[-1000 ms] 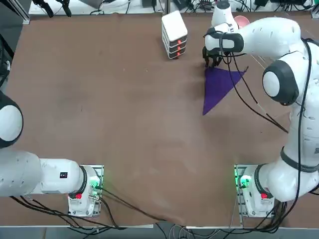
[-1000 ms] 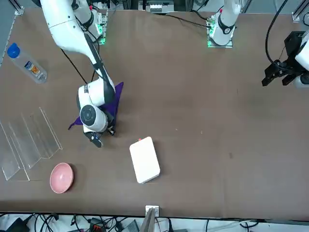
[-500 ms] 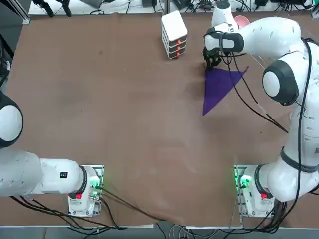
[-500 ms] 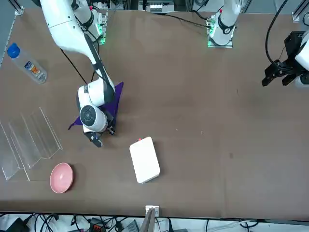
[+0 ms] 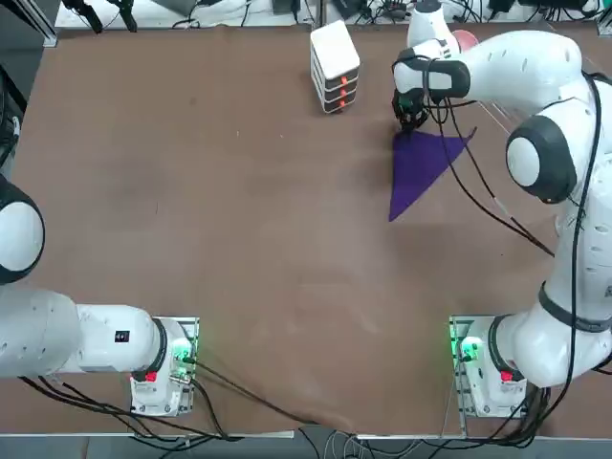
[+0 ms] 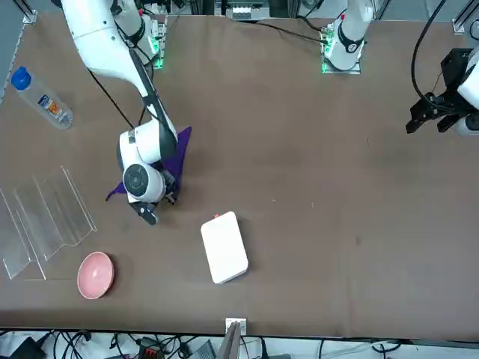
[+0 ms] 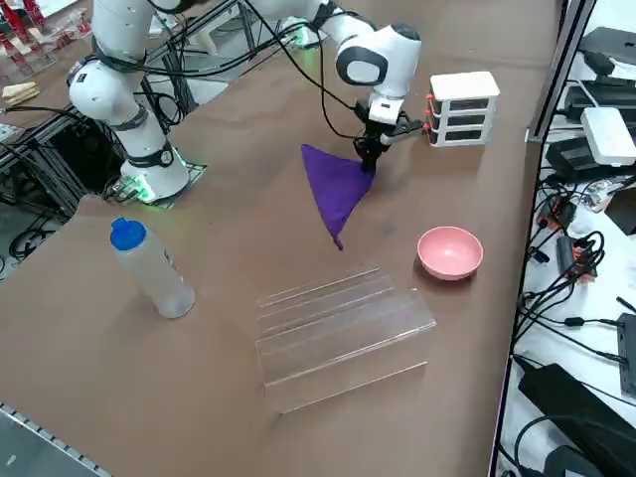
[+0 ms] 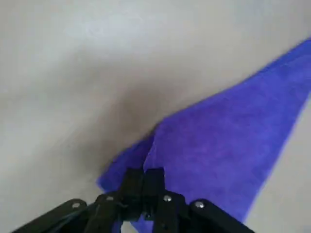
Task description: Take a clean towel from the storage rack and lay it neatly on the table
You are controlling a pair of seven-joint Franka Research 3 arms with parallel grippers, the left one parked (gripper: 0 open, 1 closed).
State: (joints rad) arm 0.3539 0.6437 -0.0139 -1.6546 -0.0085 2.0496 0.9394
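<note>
Right black two-finger gripper (image 8: 144,171): jaws shut on deep purple soft cloth towel (image 8: 218,131), pinching near one edge; amount of cloth caught seems small, though hard to tell. Compared with earlier frame, wrist of white right arm (image 6: 142,161) shifted slightly; towel's visible spread looks unchanged. Towel lies on brown matte tabletop (image 7: 109,348), bunched to pointed corners, apart from clear see-through plastic rack (image 7: 343,348). Pink round bowl (image 7: 450,252) near rack.
</note>
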